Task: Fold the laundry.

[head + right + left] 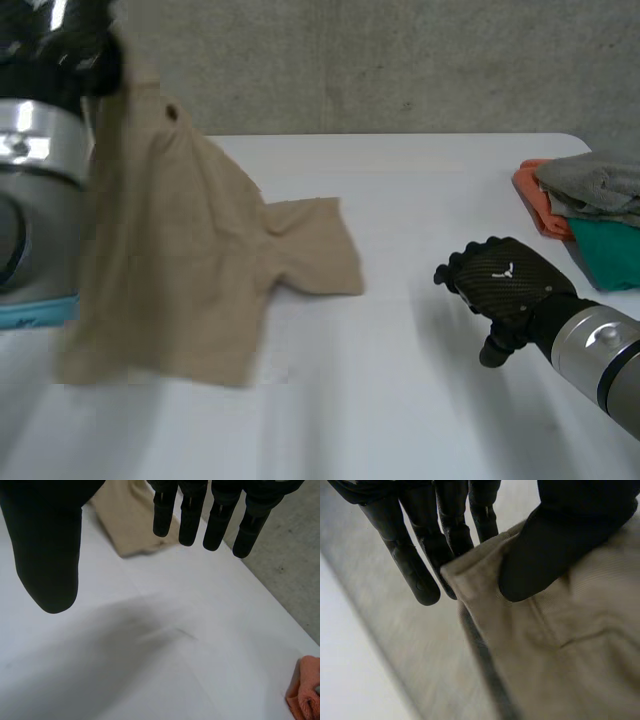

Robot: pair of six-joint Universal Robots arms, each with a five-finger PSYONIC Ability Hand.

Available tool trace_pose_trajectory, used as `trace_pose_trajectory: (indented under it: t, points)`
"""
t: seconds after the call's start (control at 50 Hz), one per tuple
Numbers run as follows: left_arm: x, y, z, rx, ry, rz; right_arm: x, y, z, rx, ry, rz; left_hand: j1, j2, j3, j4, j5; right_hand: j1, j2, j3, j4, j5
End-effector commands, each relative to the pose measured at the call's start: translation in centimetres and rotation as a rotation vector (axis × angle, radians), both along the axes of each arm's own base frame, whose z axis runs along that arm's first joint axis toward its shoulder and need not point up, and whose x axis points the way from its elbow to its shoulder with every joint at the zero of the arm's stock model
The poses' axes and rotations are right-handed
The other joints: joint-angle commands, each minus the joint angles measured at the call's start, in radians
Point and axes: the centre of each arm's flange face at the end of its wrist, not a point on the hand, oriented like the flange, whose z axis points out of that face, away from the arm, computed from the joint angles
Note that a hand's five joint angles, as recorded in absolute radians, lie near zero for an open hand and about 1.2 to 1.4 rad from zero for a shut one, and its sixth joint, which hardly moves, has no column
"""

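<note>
A pair of tan shorts hangs from my left hand (85, 45), lifted high at the table's left; its lower hem and one leg (315, 245) still trail on the white table (400, 400). In the left wrist view the thumb (545, 550) pinches the waistband of the tan shorts (560, 650) against the fingers (415, 570). My right hand (505, 285) hovers over the table's right half with its fingers (190, 515) straight and apart from the thumb (47, 555), holding nothing. The tan shorts lie beyond its fingertips.
A pile of folded laundry sits at the table's right edge: a grey piece (595, 185) on top, an orange one (535, 205) and a teal one (605, 250) beneath. The orange cloth (305, 690) lies to the side of the right hand. A concrete wall rises behind the table.
</note>
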Motion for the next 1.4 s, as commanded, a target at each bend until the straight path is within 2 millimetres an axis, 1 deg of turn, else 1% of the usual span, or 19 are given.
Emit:
trace_pose_trajectory:
  t: [0.02, 0.12, 0.2, 0.24, 0.26, 0.28, 0.32, 0.4, 0.48, 0.52, 0.64, 0.8, 0.88, 1.0, 1.16, 1.22, 1.24, 1.26, 1.4]
  points:
    - [-9.3, 5.2, -3.6, 0.087, -0.013, -0.398, -0.3, -0.7, 0.0, 0.016, -0.048, -0.044, 0.700, 0.205, 0.210, 0.198, 0.224, 0.042, 0.056, 0.044, 0.040, 0.043]
    - [-13.6, 9.8, -11.2, 0.260, -0.164, -0.620, -1.2, -1.8, -0.5, 0.019, -0.057, -0.083, 0.700, 0.205, 0.210, 0.198, 0.224, 0.042, 0.056, 0.044, 0.040, 0.043]
    - [-15.1, 12.6, -15.1, 0.322, -0.234, -0.741, -2.0, -2.8, -0.8, 0.019, -0.066, -0.108, 0.700, 0.205, 0.210, 0.198, 0.224, 0.039, 0.053, 0.041, 0.037, 0.040]
    - [-15.6, 13.3, -16.3, 0.333, -0.255, -0.772, -2.3, -3.1, -0.9, 0.021, -0.070, -0.115, 0.292, -0.204, -0.198, -0.210, -0.184, 0.039, 0.053, 0.041, 0.037, 0.040]
    - [-15.8, 13.8, -17.2, 0.337, -0.273, -0.791, -2.5, -3.4, -1.1, 0.029, -0.071, -0.120, -0.202, -0.697, -0.692, -0.704, -0.678, 0.031, 0.044, 0.032, 0.029, 0.031]
    - [-15.9, 13.9, -17.6, 0.339, -0.281, -0.790, -2.6, -3.5, -1.2, 0.031, -0.072, -0.124, -0.384, -0.879, -0.874, -0.886, -0.860, 0.025, 0.038, 0.026, 0.023, 0.026]
    - [-15.8, 13.8, -17.9, 0.341, -0.291, -0.771, -2.7, -3.8, -1.3, 0.035, -0.076, -0.128, -0.522, -1.017, -1.012, -1.024, -0.998, 0.007, 0.021, 0.009, 0.005, 0.008]
    - [-13.9, 11.5, -17.2, 0.350, -0.282, -0.631, -2.8, -4.1, -1.4, 0.036, -0.083, -0.127, -0.522, -1.017, -1.012, -1.024, -0.998, -0.049, -0.035, -0.047, -0.051, -0.048]
    - [-10.4, 8.9, -14.8, 0.364, -0.221, -0.440, -2.5, -4.2, -0.8, 0.020, -0.094, -0.103, -0.522, -1.017, -1.012, -1.024, -0.998, -0.060, -0.047, -0.059, -0.063, -0.060]
    - [-9.1, 8.6, -14.1, 0.373, -0.210, -0.389, -2.2, -3.9, -0.5, 0.015, -0.099, -0.080, -0.522, -1.017, -1.012, -1.024, -0.998, -0.058, -0.044, -0.056, -0.060, -0.057]
    - [-3.8, 9.4, -13.5, 0.481, -0.224, -0.249, -0.1, -0.8, -0.2, 0.054, -0.077, 0.056, -0.522, -1.017, -1.012, -1.024, -0.998, -0.046, -0.032, -0.044, -0.048, -0.045]
    - [1.4, 11.8, -16.5, 0.783, -0.349, -0.150, 2.4, 3.4, -2.3, 0.079, 0.012, 0.241, -0.422, -0.917, -0.912, -0.924, -0.898, -0.019, -0.006, -0.018, -0.022, -0.019]
    - [3.5, 12.5, -17.6, 0.909, -0.369, -0.097, 3.1, 3.7, -3.8, 0.046, 0.069, 0.273, -0.287, -0.782, -0.777, -0.789, -0.763, 0.010, 0.024, 0.012, 0.008, 0.011]
    - [4.6, 13.1, -18.5, 1.001, -0.349, -0.121, 3.8, 3.1, -5.6, 0.003, 0.122, 0.251, -0.186, -0.682, -0.676, -0.688, -0.662, 0.045, 0.059, 0.047, 0.043, 0.046]
    - [5.1, 12.2, -19.4, 1.053, -0.308, -0.172, 5.0, 1.9, -7.5, -0.045, 0.101, 0.246, -0.166, -0.661, -0.656, -0.668, -0.642, 0.306, 0.320, 0.308, 0.304, 0.307]
    - [5.2, 11.6, -19.9, 1.079, -0.307, -0.175, 5.4, 1.6, -8.2, -0.044, 0.101, 0.246, -0.171, -0.667, -0.662, -0.674, -0.648, 0.555, 0.569, 0.557, 0.553, 0.556]
    - [5.2, 11.5, -20.1, 1.087, -0.306, -0.171, 5.5, 1.6, -8.5, -0.038, 0.106, 0.247, -0.174, -0.670, -0.665, -0.677, -0.651, 0.821, 0.834, 0.822, 0.818, 0.821]
    - [5.4, 11.2, -20.4, 1.101, -0.303, -0.160, 5.5, 1.5, -8.5, -0.038, 0.108, 0.244, -0.186, -0.682, -0.676, -0.688, -0.662, 1.001, 1.014, 1.002, 0.998, 1.001]
    - [5.4, 8.7, -21.0, 1.037, -0.279, -0.126, 5.3, 1.2, -6.5, -0.064, 0.043, 0.195, -0.210, -0.705, -0.700, -0.712, -0.686, 1.009, 1.022, 1.010, 1.006, 1.009]
